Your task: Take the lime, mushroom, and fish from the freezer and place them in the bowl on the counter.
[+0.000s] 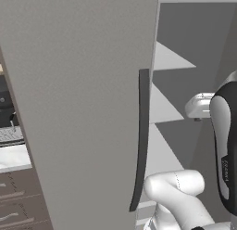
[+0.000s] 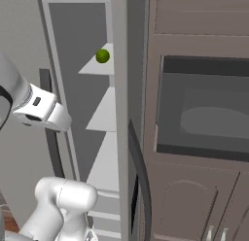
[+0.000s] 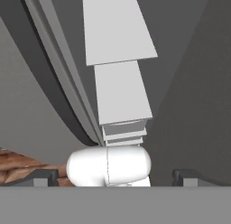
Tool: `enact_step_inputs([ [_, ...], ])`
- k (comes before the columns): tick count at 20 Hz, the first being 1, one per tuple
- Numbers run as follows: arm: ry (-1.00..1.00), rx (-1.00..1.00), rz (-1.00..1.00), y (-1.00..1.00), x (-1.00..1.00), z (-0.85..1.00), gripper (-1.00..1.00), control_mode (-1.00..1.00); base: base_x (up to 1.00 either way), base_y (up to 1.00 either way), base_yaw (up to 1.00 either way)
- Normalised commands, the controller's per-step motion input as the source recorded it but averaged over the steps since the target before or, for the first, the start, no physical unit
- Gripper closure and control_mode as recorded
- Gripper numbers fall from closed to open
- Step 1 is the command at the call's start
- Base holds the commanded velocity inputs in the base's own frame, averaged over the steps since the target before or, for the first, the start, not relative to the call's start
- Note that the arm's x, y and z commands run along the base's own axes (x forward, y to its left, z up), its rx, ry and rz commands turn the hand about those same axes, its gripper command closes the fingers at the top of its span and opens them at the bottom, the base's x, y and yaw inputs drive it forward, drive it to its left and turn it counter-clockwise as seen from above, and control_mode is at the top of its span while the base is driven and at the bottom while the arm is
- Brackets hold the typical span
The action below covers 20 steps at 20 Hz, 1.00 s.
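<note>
Standing open, one freezer shows three pale shelves, one lime on the top shelf; the hand is spread, empty.

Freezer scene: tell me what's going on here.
The freezer stands with its door swung open, pale shelves exposed. A lime sits on an upper shelf. The claw is open and holds nothing, pointing down along the shelves. Nothing has been picked yet; the mushroom and fish cannot be made out.
</note>
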Motion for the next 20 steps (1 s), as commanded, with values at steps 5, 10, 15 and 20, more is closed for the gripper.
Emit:
enact_step_inputs([
  [5,-0.03,0.00,0.01,-0.07,-0.01,0.07,-1.00,-1.00,0.00,0.00,0.00],
  [10,-0.11,0.00,0.02,-0.20,-0.03,0.39,-1.00,-1.00,0.00,0.00,0.00],
  [15,-0.12,0.00,0.04,-0.09,0.00,0.52,-1.00,-1.00,0.00,0.00,0.00],
  [20,-0.11,0.00,0.07,0.00,0.08,0.31,-1.00,-1.00,0.00,0.00,0.00],
])
